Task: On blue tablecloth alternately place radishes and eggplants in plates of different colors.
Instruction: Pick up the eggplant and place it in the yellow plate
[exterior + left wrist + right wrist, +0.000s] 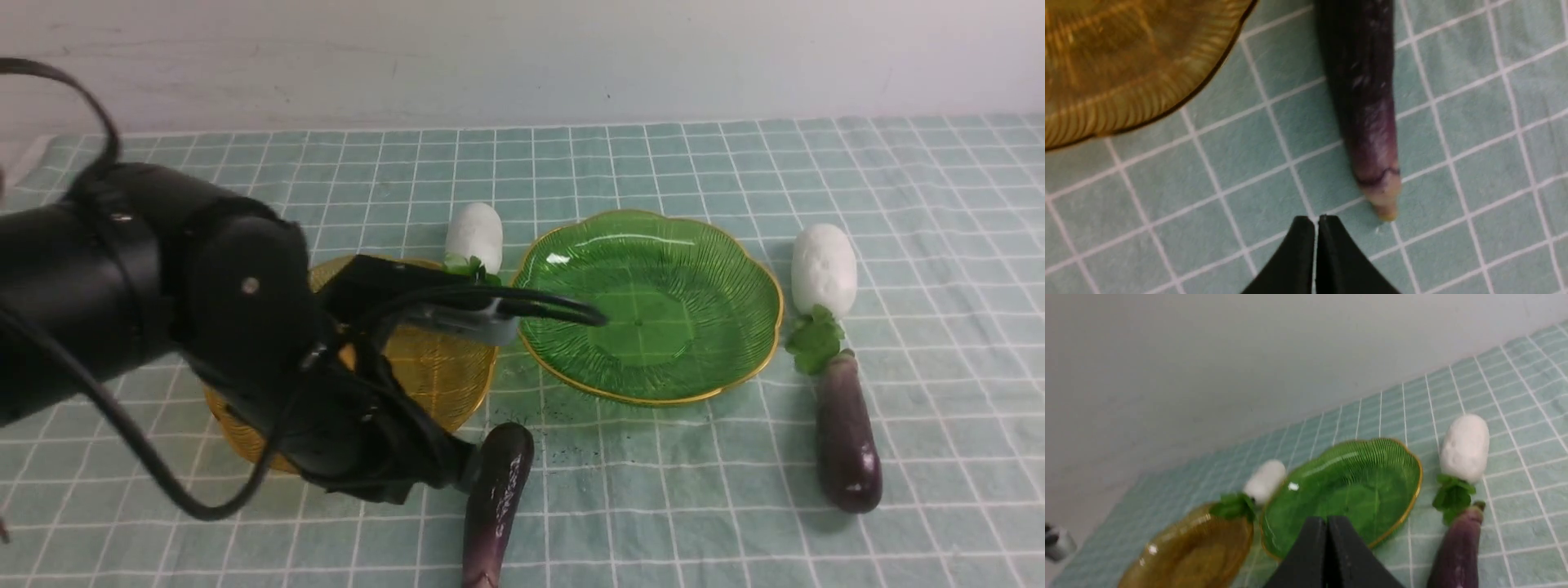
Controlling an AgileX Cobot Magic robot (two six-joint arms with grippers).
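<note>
On the blue tablecloth (653,506) stand an amber plate (441,376) and a green plate (653,310), both with nothing in them. One radish (475,233) lies behind the gap between the plates, the other radish (824,269) right of the green plate. A slim eggplant (498,498) lies in front of the amber plate, a second eggplant (849,433) below the right radish. My left arm (163,269) hangs over the amber plate. The left gripper (1316,220) is shut and empty, well above the table near the slim eggplant. The right gripper (1327,520) is shut and empty, raised and facing the green plate (1355,477).
A pale wall (522,57) rises behind the table's far edge. The left arm's black cables (531,306) reach out over the green plate's near-left rim. The right arm does not show in the front view.
</note>
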